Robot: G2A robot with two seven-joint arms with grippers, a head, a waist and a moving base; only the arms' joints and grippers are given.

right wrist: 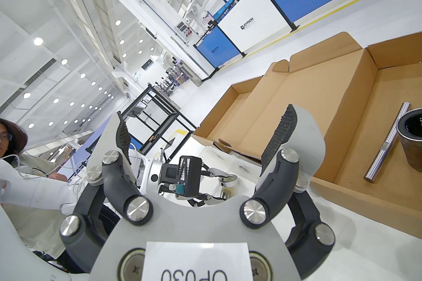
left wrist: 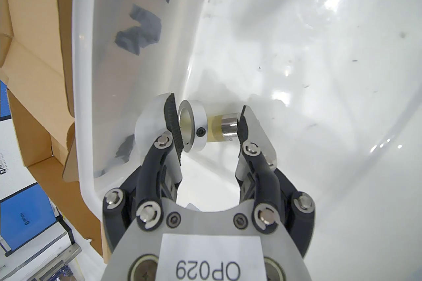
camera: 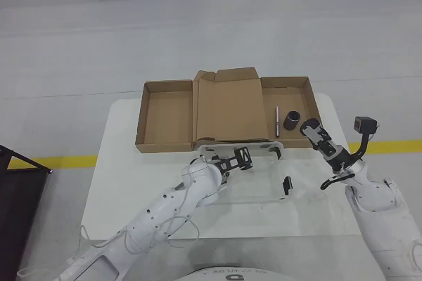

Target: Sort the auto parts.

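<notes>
Fingers (left wrist: 169, 122) of the left gripper (left wrist: 207, 123) are closed partway onto a coupling (left wrist: 197, 130). One pad is on its silver collar and the other on its small steel end, with a yellowish core between. The coupling sits crosswise between the pads, low inside the bin (left wrist: 77, 71) and just beside the wall on the box side. Whether it touches the floor cannot be told. In the top view this gripper is at the bin's 12 o'clock edge, and a small black latch sits on the bin's right rim at 4 o'clock of it. The box (camera: 165, 116) borders the bin at 12 o'clock. The right gripper (right wrist: 204, 121) is spread wide with nothing between its pads. It is at 2 o'clock of the bin, near the box's right end. At 10 o'clock of it, in the box's right compartment, a rod (camera: 276, 119) lies and a black sleeve (camera: 292, 120) stands just beside it. Bin and box rest on the table (camera: 119, 183).
</notes>
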